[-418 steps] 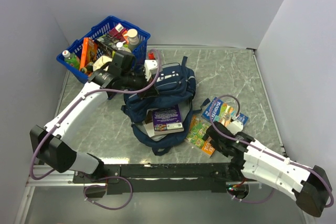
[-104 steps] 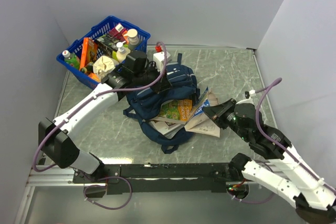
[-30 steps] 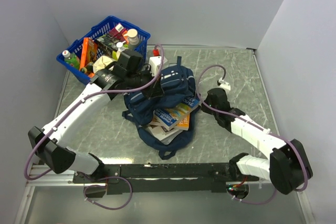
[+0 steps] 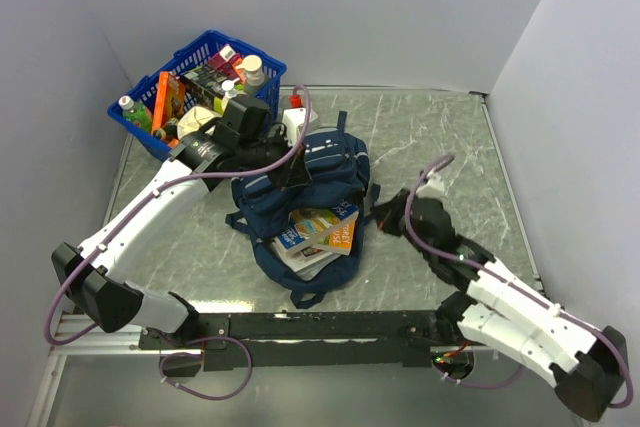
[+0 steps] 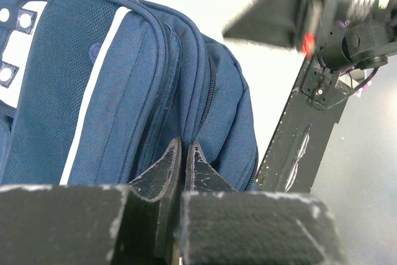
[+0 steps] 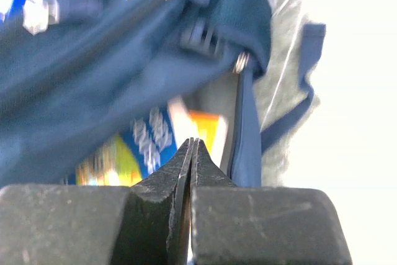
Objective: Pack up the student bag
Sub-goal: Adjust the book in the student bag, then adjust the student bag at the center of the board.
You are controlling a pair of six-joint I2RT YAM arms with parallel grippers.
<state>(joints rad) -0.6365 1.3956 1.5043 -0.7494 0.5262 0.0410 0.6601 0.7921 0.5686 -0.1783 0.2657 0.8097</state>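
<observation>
Student bag (image 4: 322,159) lies mid-table, mouth gaping toward six o'clock, books (image 4: 318,232) poking out. My left gripper (image 4: 292,173) is clamped tight, apparently pinching its top seam. Right gripper (image 4: 385,217), at the bag's three o'clock, is closed and empty. Seating the books and zipping remain.

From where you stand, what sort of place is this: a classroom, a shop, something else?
Probably a robot test bench, not a classroom: two arms bolted to a marble-look table, plain pale walls boxing it in, and a student bag and blue basket as props.
</observation>
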